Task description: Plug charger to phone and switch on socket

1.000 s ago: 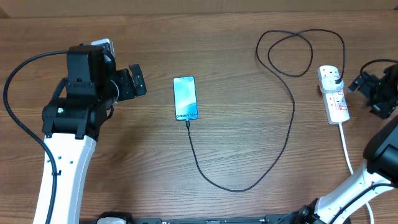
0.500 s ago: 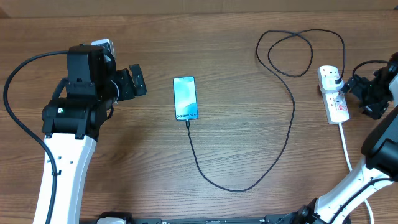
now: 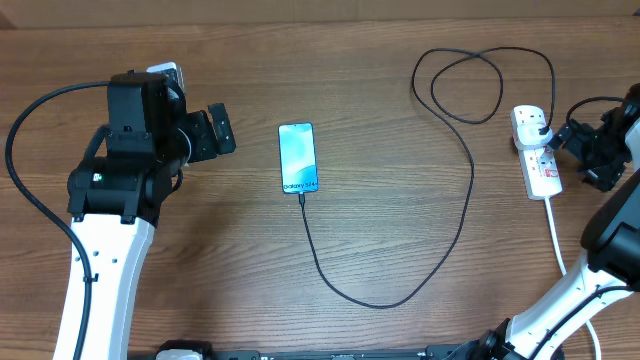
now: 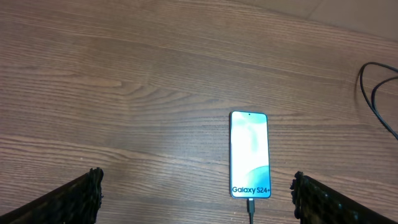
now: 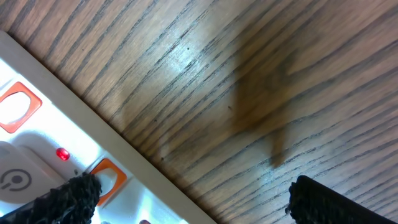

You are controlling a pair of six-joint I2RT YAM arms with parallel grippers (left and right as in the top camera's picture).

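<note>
Your charger (image 3: 465,190) sat in the phone (image 3: 298,157) at centre and in the socket (image 3: 540,165) at right — its red lamp (image 5: 62,154) glowed, so little seemed left — with left gripper (image 3: 223,128) and right gripper (image 3: 580,155) both spread empty.

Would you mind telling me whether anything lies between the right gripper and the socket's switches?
Nothing visible does. The right gripper is open right beside the socket, with only bare table between them. The charger has its white plug at the socket's far end, clear of that path.
</note>
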